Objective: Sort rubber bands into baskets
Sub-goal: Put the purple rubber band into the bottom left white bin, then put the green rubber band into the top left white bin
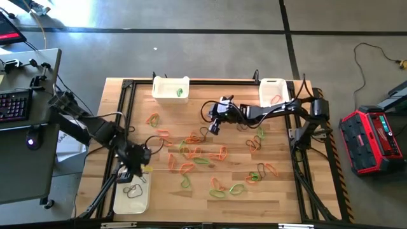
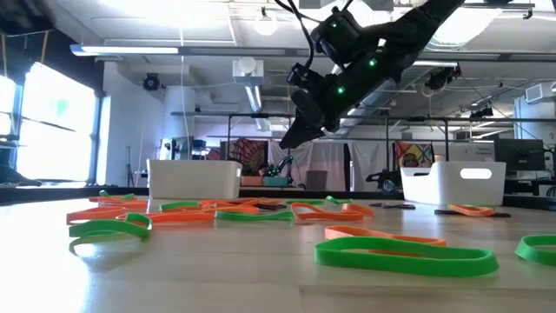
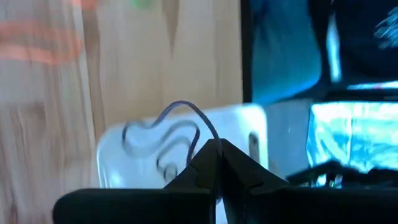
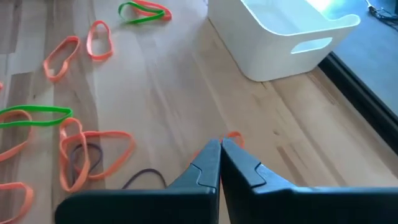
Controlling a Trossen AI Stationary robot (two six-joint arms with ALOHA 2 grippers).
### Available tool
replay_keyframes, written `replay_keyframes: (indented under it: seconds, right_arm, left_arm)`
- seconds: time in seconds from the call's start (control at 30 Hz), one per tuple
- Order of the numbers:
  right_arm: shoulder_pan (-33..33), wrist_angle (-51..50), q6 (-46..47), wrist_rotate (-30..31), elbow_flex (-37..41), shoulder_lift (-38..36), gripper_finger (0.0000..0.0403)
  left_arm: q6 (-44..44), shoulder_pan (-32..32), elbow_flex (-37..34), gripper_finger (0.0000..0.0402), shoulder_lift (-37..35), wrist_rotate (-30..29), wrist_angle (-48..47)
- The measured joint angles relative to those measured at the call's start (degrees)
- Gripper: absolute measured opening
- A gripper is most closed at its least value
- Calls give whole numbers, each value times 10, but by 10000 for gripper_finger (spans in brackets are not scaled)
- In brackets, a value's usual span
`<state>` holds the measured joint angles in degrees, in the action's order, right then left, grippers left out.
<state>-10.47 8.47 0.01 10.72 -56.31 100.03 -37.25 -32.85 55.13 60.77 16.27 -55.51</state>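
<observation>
1. Green rubber bands (image 2: 404, 254) lie nearest the low camera, flat on the wooden table (image 1: 280, 191), with orange ones just behind them.
2. From above, the near-left basket (image 1: 132, 196) sits at the table's front-left corner and holds dark loops (image 1: 133, 189).
3. Directly above that basket hangs the left gripper (image 1: 129, 175). Its fingers are pressed together, and in its wrist view a thin dark band (image 3: 186, 115) rises from the closed tips over the tub; whether the band is pinched there cannot be told.
4. Across the middle of the table the loose bands spread in a tangle of orange, green and a few dark ones (image 1: 194, 154), with smaller clusters toward the right side (image 1: 257, 173).
5. Above the far edge of that scatter, raised off the wood, is the right gripper (image 1: 213, 127), its arm reaching in from the right. Its jaws are closed tip to tip, and a small bit of orange band (image 4: 233, 135) shows right at the tips; whether it is gripped is not clear.
6. Farthest away, along the back edge, stand two more baskets: the far-left basket (image 1: 166, 83) with a green band (image 1: 180, 92) inside, and the far-right basket (image 1: 271, 84) with an orange band (image 1: 276, 98) inside.
</observation>
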Motion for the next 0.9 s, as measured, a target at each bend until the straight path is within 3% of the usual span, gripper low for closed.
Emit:
replay_keyframes:
  seconds: [0.2,0.37,0.5,0.9]
  right_arm:
    - [-1,0,-5,0,0,0,0]
    - [-1,0,-15,0,0,0,0]
    - [-1,0,-15,-1,0,0,0]
    - [-2,0,-19,-8,0,0,0]
  left_arm:
    - [-31,-42,-16,0,23,24,-24]
    - [-43,-63,-53,0,48,87,-13]
    - [-42,-77,-68,3,70,87,-13]
    - [-6,-98,-70,88,150,80,-11]
